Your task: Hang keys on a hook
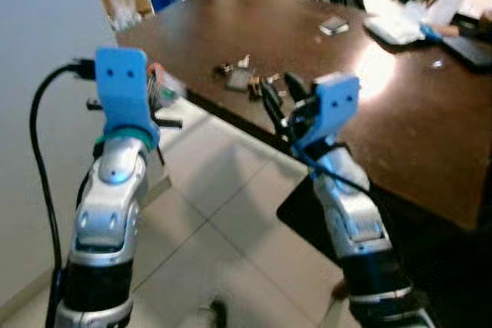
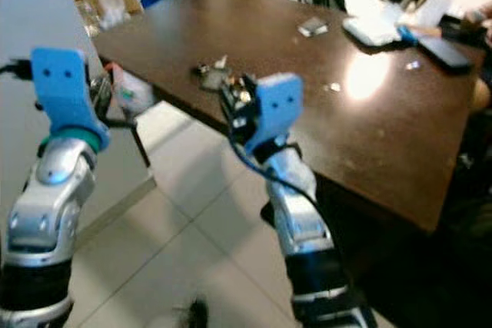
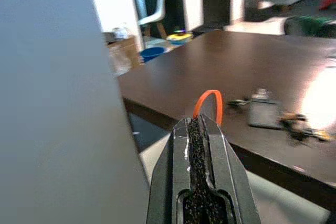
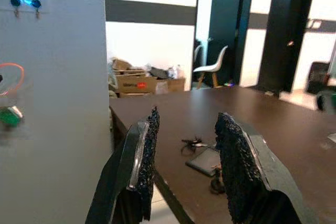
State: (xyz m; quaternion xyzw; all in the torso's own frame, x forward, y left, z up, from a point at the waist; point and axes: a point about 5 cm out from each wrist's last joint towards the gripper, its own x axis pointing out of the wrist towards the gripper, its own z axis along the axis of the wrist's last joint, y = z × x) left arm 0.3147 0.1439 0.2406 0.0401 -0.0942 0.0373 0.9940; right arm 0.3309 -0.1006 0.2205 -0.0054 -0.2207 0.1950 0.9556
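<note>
Left hand (image 3: 202, 129) pinches an orange ring (image 3: 208, 105) beside the table edge (image 3: 157, 116).

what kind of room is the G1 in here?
Probably an office or workshop area opening onto other rooms. A large dark wooden table stands on pale floor tiles, with keys lying on it; a white chair and cardboard boxes sit further back.

Two silver arms with black lower segments. Each wrist carries a bright blue plastic mount with two small dark holes; left one sits on a teal ring. Black cable loops off left arm. Left gripper (image 3: 199, 145) and right gripper (image 4: 184, 153): black fingers, rough black foam pads.
</note>
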